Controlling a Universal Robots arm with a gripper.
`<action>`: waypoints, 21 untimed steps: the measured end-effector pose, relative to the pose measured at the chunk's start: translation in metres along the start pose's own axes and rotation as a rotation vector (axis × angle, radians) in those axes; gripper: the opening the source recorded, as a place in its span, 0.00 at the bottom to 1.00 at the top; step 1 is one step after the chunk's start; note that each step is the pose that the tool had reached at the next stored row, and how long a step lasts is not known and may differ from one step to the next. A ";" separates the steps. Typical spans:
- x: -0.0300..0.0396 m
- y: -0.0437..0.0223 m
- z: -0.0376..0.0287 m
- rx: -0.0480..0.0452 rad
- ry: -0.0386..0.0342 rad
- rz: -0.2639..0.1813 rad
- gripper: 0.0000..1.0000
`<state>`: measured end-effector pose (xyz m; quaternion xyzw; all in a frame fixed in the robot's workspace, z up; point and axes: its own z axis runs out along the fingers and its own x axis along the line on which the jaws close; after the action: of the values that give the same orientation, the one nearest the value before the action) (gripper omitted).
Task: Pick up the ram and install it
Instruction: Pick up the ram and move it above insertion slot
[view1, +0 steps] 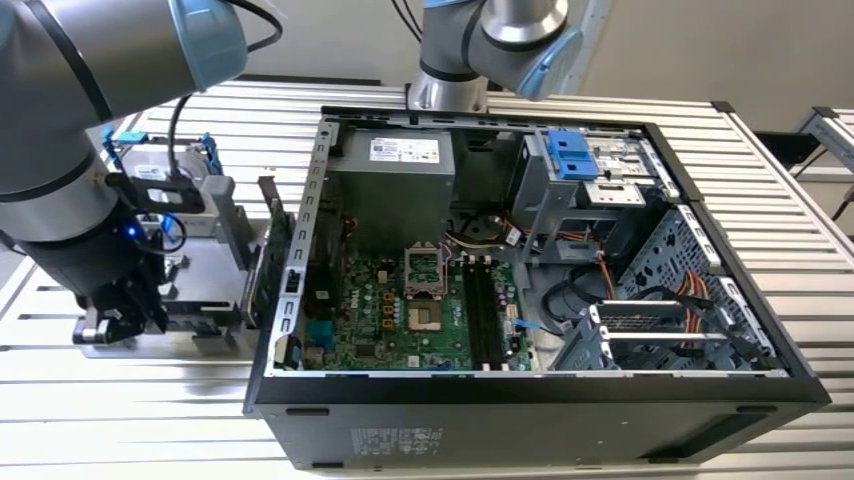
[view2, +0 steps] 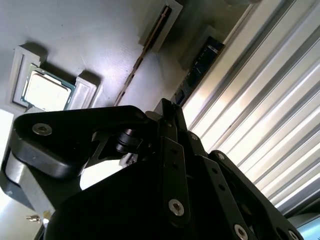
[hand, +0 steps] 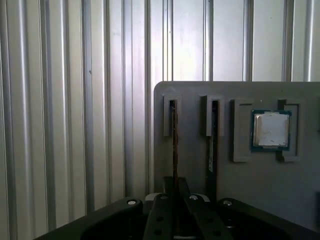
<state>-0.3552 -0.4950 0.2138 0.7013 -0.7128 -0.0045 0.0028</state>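
- Gripper down low over the grey holder tray, on the exterior view's left, well apart from the open computer case.
- Hold: cannot tell whether it has closed on anything. In the first wrist view it sits right on the line of the ram.
- The ram stands on edge in a narrow slot of the tray and runs in under the gripper. It is seen as a thin strip in the second wrist view.
- A second stick stands in the slot just beside it, parallel.
- A square silver CPU chip lies flat in its own recess, further along the tray.
- The tray rests on a ribbed metal table.
- In the case, the motherboard lies flat, with long dark memory slots along it.
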 end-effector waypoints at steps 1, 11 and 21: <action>0.0000 0.0000 -0.0007 0.0000 -0.0001 0.000 0.00; 0.0000 0.0001 -0.0085 0.0001 -0.0002 0.000 0.00; -0.0001 0.0002 -0.0192 0.0000 -0.0002 0.000 0.00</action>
<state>-0.3552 -0.4950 0.2330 0.7013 -0.7128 -0.0046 0.0028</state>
